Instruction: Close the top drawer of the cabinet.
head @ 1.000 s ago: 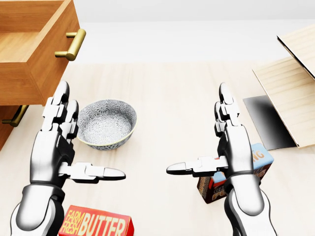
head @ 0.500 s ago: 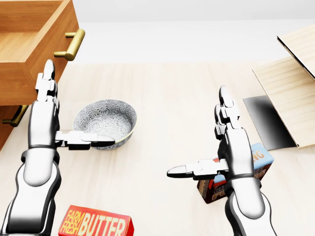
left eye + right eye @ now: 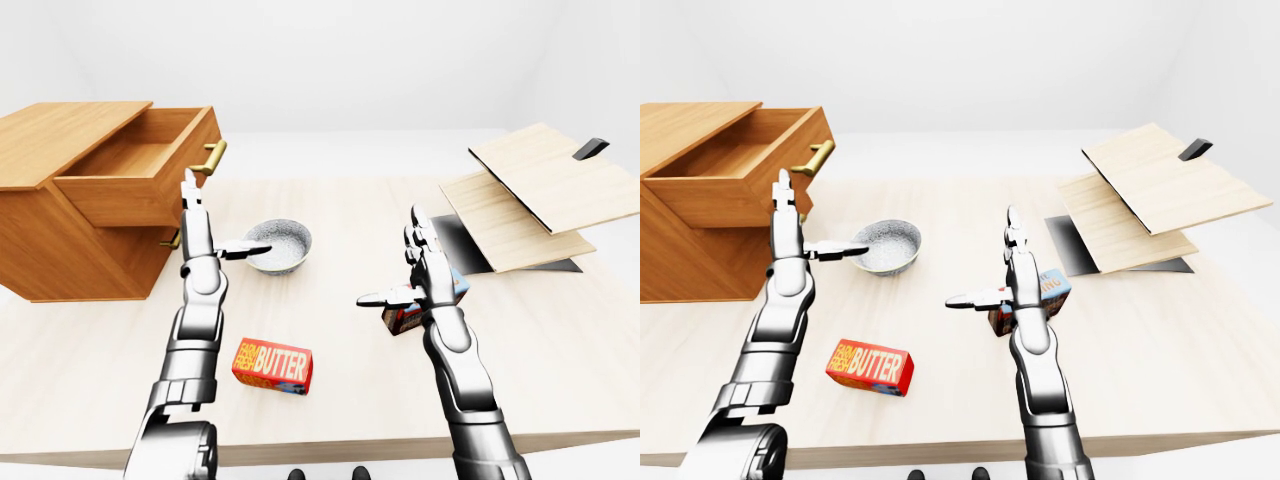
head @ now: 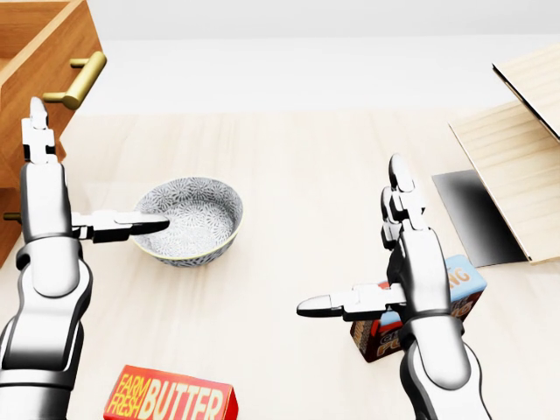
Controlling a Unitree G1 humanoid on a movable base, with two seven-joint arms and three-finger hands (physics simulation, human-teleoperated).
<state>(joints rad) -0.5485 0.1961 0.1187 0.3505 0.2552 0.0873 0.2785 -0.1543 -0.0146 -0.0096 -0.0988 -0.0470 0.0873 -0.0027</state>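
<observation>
Your left hand [image 3: 198,232] has swung further left since a second ago, fingers spread, up against the pulled-out top drawer [image 3: 140,170] of the wooden cabinet [image 3: 60,215] at the left-eye view's left. A patterned grey bowl [image 4: 188,220] sits beside it. Your right hand [image 4: 404,254] hovers flat, fingers spread, over a red-and-blue carton [image 4: 455,297].
</observation>
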